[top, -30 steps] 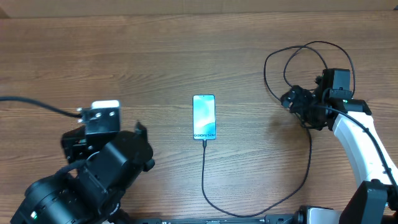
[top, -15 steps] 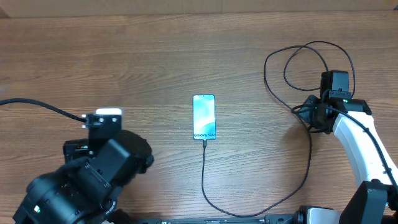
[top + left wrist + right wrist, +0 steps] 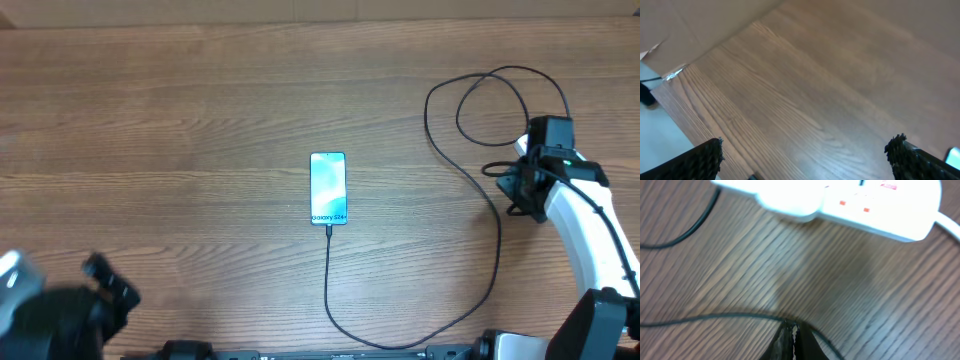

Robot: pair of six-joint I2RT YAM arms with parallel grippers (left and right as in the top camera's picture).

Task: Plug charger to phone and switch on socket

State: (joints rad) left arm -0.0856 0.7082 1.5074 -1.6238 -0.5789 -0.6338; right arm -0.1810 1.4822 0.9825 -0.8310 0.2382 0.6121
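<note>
**Item 1, left gripper** [image 3: 804, 152]: sits at 8 o'clock from the phone, at the table's near edge, blurred in the overhead view. Jaws released and spread wide, holding nothing. Its wrist camera shows mostly bare table [image 3: 180, 100]. Judged parked out of the way, as nothing on that side needs holding.

**Item 2, the phone** [image 3: 328, 188]: lies flat at table centre, screen up and lit, with the text end pointing to 6 o'clock. That end faces the robot, judged so that the port takes the plug from the near side.

**Item 3, the charger** [image 3: 327, 270]: its tip meets the phone's 6 o'clock end and looks seated. The cable runs towards 6 o'clock, sweeps round to 4 o'clock, then climbs to loose loops at 2 o'clock. The slack is judged to spare the plug any pull.

**Item 4, right gripper** [image 3: 792, 339]: at 3 o'clock from the phone. Jaws clenched tip to tip, with the cable crossing at the tips; whether it is pinched cannot be told.

**Item 5, the socket** [image 3: 890, 210]: seen clearly only in the right wrist view, at 12 o'clock from the jaws and apart from them, red switches facing up. Closed jaws are judged to suit pressing a switch, the step remaining.
</note>
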